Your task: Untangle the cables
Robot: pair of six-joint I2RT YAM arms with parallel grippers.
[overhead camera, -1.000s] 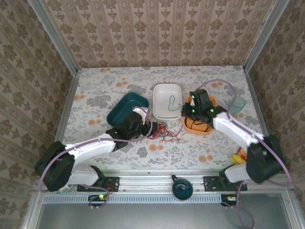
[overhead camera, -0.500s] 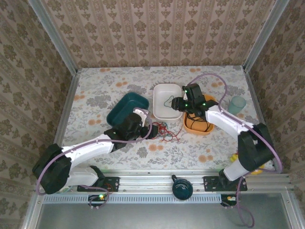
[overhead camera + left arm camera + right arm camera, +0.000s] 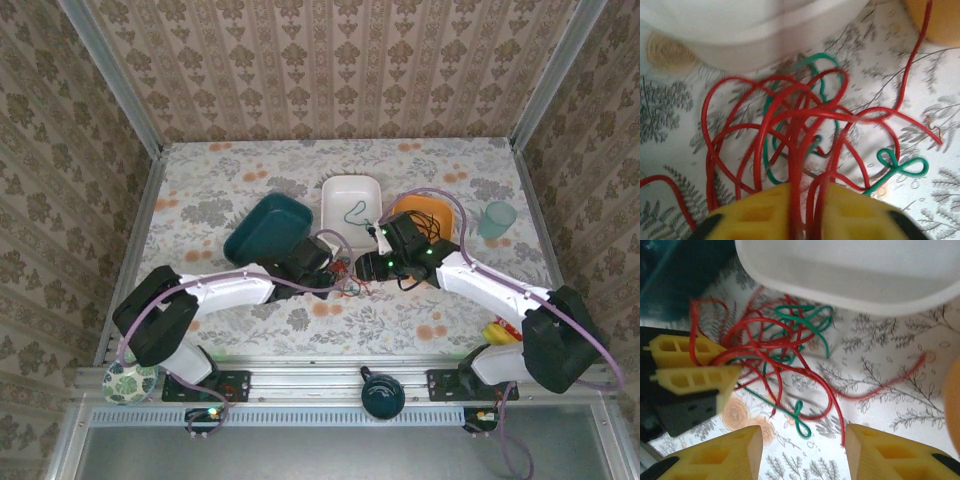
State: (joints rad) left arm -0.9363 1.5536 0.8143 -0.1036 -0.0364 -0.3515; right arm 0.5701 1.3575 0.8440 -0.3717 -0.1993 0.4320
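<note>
From above, your left end effector [image 3: 335, 268] and right end effector [image 3: 368, 266] meet nose to nose over the cables [image 3: 348, 278]. The cables lie bunched on the desk [image 3: 220, 180] just in front of the white tray [image 3: 340, 190], between the teal tray [image 3: 262, 232] and the orange bowl [image 3: 447, 212].

In the left wrist view, your left end effector is clenched on several red strands [image 3: 790, 120] that run straight down between its yellow fingers. The rest of the red loops fan out ahead of it. A green cable [image 3: 902, 166] threads through them and ends in a small loop lying free on the desk at the right edge of the bunch. Treat this hand as your anchor: I would keep it clamped and still rather than pull with it.

In the right wrist view, your right end effector is released, with its fingers well apart and nothing between them. The green loop lies just ahead of the gap, and the left fingers pinch the red strands at the far left. The green end looks like the easiest thing to work free.

- Lower onto that loop alone and make sure no red strand is caught in the pinch.
- Draw it slowly away from the anchor, keeping it low over the desk.
- If the whole bunch starts to drag along, ease off and re-grip closer to the crossing.
</note>
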